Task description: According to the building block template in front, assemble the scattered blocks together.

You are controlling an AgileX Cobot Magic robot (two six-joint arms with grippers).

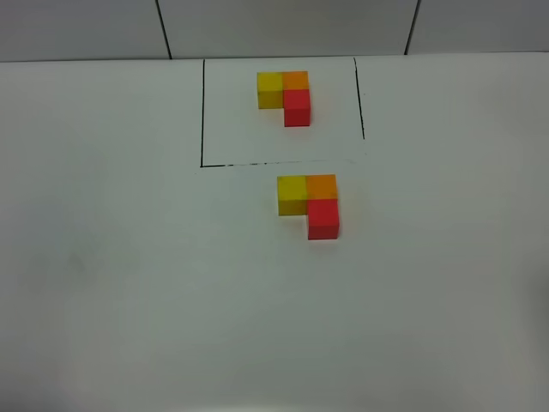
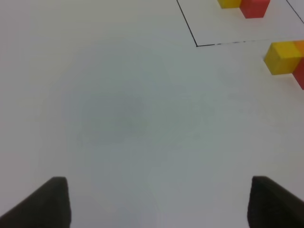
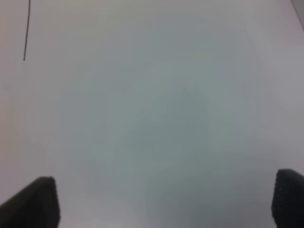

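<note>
The building block template lies inside a black-outlined rectangle at the far middle of the table: yellow and orange in a row, red below orange. Just in front of the rectangle, the larger yellow block, orange block and red block sit pressed together in the same L. The left wrist view catches the yellow block and part of the template. My left gripper is open over bare table, well away from the blocks. My right gripper is open too, with nothing between its fingers. Neither arm shows in the exterior high view.
The black outline marks the template's area on the white table. One stretch of that line appears in the right wrist view. A tiled wall rises behind the table's far edge.
</note>
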